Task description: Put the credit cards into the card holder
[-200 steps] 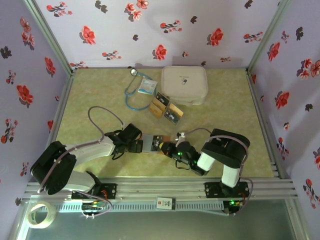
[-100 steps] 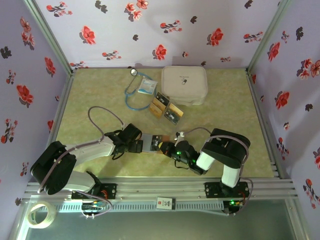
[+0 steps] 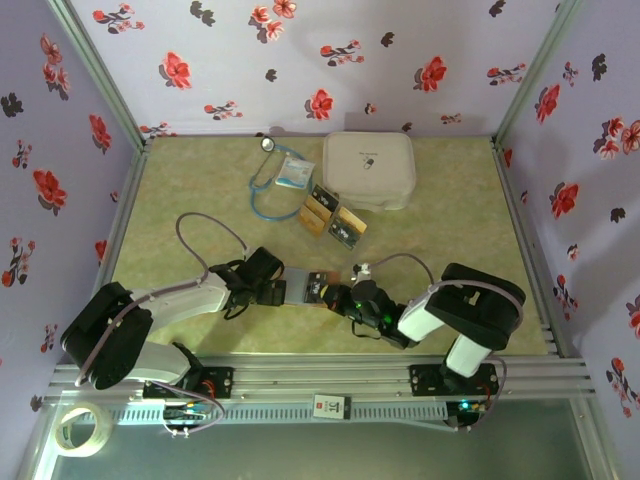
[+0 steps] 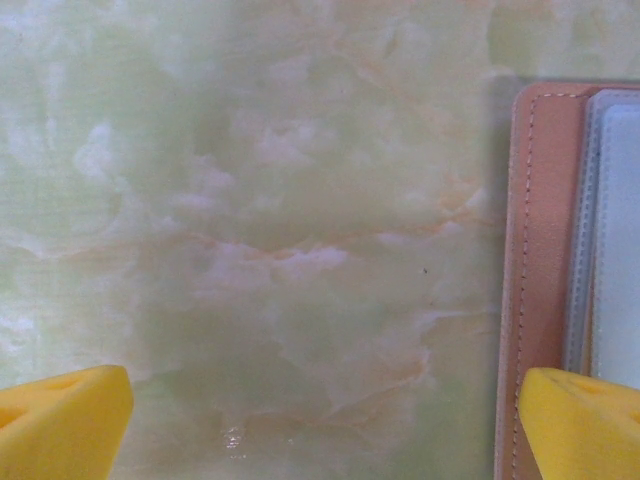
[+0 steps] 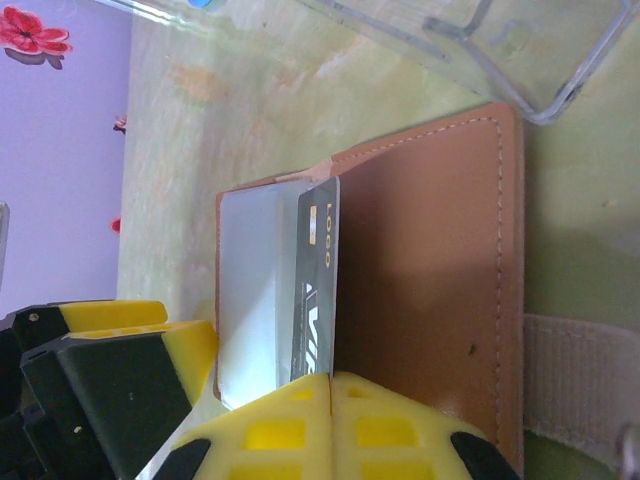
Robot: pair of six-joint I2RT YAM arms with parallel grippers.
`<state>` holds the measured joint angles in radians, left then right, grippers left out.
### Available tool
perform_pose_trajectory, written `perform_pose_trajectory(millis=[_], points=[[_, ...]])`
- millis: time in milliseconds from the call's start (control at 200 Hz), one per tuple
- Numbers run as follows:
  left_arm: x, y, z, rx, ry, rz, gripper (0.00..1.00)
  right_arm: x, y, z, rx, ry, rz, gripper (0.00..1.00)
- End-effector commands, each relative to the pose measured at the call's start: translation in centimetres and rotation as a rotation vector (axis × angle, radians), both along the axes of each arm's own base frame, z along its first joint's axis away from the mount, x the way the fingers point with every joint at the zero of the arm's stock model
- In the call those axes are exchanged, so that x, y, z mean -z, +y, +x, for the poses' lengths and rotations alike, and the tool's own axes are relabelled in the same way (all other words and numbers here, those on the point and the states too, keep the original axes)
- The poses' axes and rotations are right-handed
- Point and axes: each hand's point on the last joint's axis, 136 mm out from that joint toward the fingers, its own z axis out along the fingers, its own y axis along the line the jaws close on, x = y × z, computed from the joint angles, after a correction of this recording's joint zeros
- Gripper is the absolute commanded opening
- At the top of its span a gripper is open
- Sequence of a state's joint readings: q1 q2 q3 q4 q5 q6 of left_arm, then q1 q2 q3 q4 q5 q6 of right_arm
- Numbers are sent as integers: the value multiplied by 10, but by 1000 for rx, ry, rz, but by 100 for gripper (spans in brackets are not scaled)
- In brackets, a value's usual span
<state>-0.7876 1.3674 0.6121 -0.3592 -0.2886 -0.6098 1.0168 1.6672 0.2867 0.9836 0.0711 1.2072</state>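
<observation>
The card holder [image 3: 306,287] lies open near the table's front, pinkish-brown [image 5: 430,270] with a greyish clear pocket [image 5: 255,290]. My right gripper [image 5: 331,385] is shut on a black credit card [image 5: 318,290] with white lettering, held edge-on over the holder beside the clear pocket. In the top view this gripper [image 3: 337,296] sits at the holder's right end. My left gripper [image 3: 283,290] is at the holder's left end, open, its yellow fingertips [image 4: 60,420] wide apart over bare table, with the holder's edge [image 4: 545,250] by the right tip. More credit cards [image 3: 333,217], black and gold, lie further back.
A large white rounded case [image 3: 368,170] stands at the back. To its left lie a blue stethoscope [image 3: 266,192] and a white-blue packet [image 3: 294,172]. A clear plastic piece [image 5: 480,50] lies just beyond the holder. A tape roll [image 3: 80,430] sits off the table, front left.
The right arm's elbow has swung to the right and its gripper has barely moved over the holder with the card. The left arm has not moved.
</observation>
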Motion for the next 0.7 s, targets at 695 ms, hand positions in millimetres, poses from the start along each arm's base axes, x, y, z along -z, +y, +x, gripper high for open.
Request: perform_pose_trajectory(millis=[695], points=[[1,1,0,5,-13,5,100,14,7,-3,-40,-7,-12,0]])
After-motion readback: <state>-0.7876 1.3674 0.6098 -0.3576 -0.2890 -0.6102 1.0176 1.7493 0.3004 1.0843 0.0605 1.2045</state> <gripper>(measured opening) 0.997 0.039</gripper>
